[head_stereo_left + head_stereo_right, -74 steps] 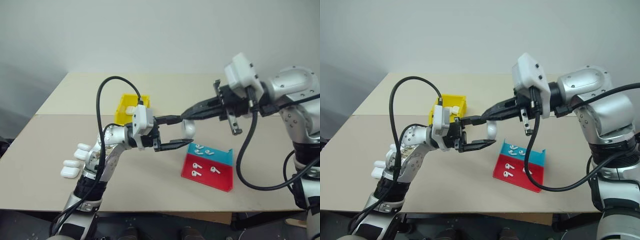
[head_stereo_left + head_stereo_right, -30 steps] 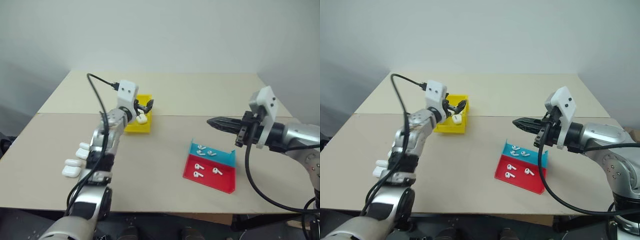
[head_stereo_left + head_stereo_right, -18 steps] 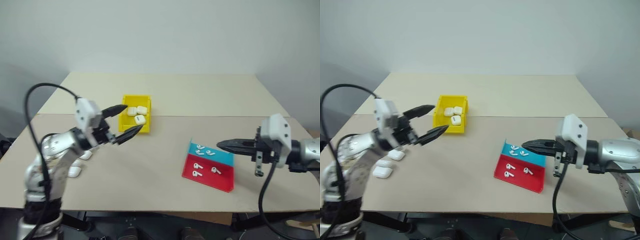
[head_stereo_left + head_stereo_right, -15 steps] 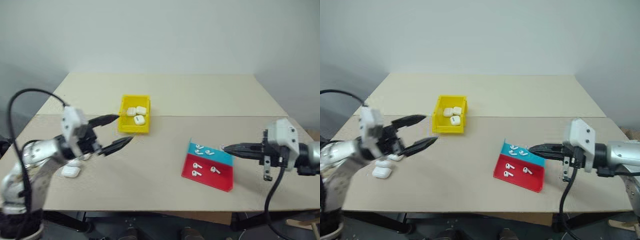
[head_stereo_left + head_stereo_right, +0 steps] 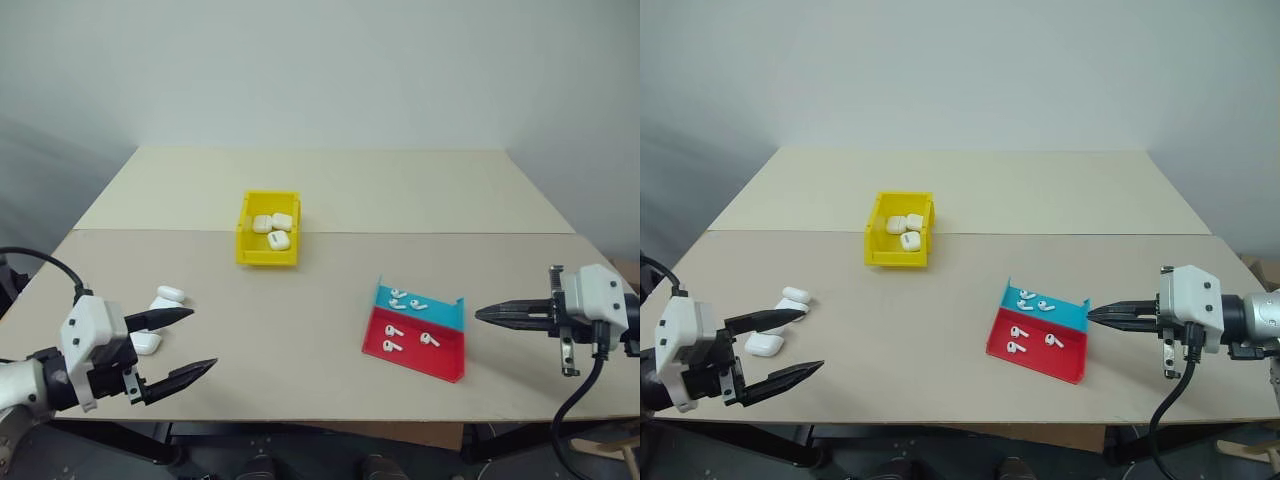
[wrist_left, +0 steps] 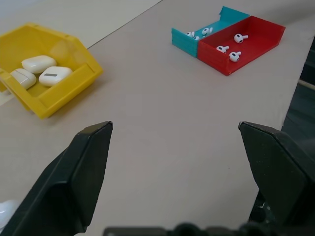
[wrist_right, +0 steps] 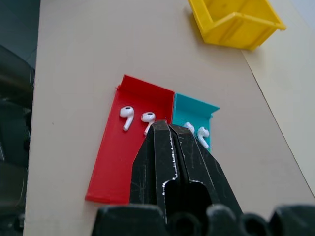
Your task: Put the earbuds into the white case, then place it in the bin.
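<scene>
Both arms pulled back; left tool point(image 5: 168, 345) spread, empty, just beside loose white cases point(image 5: 160, 300). Right tool point(image 5: 492, 314) pressed together, near earbuds point(image 5: 408, 299) in tray point(image 5: 440, 356). Yellow bin point(image 5: 250, 250) holds three cases.

We count 3 small glossy white rounded charging cases point(image 5: 272, 230) inside 1 bright yellow rectangular plastic open-top bin point(image 5: 248, 240). 2 more of the same white cases point(image 5: 158, 318) lie loose on the table at the robot's left. 1 flat red-and-teal plastic tray point(image 5: 440, 362), w/ 6 tiny glossy white stemmed earbuds point(image 5: 406, 319) in it: 3 in the teal part, 3 in the red. 2 beige tabletops point(image 5: 330, 185), butted edge to edge.
</scene>
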You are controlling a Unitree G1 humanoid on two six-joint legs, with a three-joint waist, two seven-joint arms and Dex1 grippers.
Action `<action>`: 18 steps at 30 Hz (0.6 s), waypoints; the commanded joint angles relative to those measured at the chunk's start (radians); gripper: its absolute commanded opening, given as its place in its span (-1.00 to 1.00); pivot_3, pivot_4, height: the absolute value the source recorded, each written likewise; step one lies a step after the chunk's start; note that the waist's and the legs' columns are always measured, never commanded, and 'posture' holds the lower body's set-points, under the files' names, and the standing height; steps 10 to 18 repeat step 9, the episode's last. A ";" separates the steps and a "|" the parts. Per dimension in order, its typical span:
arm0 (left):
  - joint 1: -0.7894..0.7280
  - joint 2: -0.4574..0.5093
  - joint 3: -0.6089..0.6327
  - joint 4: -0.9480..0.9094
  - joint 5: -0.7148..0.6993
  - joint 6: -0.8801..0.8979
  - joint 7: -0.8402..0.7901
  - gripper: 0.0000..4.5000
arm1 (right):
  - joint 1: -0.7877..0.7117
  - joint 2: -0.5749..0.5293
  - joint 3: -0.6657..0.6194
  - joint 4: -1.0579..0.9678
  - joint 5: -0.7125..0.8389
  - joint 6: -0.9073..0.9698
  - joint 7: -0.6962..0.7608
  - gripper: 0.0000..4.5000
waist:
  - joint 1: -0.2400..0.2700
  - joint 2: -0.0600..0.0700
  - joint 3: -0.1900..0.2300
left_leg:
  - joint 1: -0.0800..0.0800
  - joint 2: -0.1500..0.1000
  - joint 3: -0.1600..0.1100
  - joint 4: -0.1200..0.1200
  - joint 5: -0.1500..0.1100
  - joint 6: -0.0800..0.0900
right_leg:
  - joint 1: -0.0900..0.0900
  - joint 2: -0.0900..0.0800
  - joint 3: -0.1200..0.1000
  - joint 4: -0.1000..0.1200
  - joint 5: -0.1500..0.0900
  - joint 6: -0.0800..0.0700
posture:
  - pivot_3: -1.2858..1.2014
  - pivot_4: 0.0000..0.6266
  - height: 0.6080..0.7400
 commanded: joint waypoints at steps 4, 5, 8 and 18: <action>0.015 0.005 0.023 -0.039 -0.003 -0.033 0.019 0.99 | -0.021 -0.023 0.004 0.003 -0.002 -0.039 0.027 -1.00 | 0.000 0.000 0.000 | 0.000 0.000 0.000 0.000 0.000 0.000 | 0.000 0.000 0.000 0.000 0.000 0.000 | 0.03 -0.52 1.00; 0.014 0.008 0.022 -0.038 -0.003 -0.032 0.021 0.99 | -0.020 -0.025 0.004 0.002 -0.001 -0.037 0.029 -1.00 | 0.000 0.000 0.000 | 0.000 0.000 0.000 0.000 0.000 0.000 | 0.000 0.000 0.000 0.000 0.000 0.000 | 0.03 -0.52 1.00; 0.007 0.023 0.012 -0.032 0.002 -0.024 0.026 0.99 | -0.017 -0.026 -0.001 -0.004 0.000 -0.040 0.026 -1.00 | 0.000 0.000 0.000 | 0.000 0.000 0.001 0.000 0.000 0.000 | 0.000 0.000 0.001 0.000 0.000 0.000 | 0.03 -0.52 1.00; 0.004 0.034 0.005 -0.027 0.009 -0.022 0.023 0.99 | -0.018 -0.025 -0.002 -0.006 -0.002 -0.040 0.021 -1.00 | 0.000 0.000 0.000 | 0.000 0.000 0.001 0.000 0.000 0.000 | 0.000 0.000 0.001 0.000 0.000 0.000 | 0.03 -0.52 1.00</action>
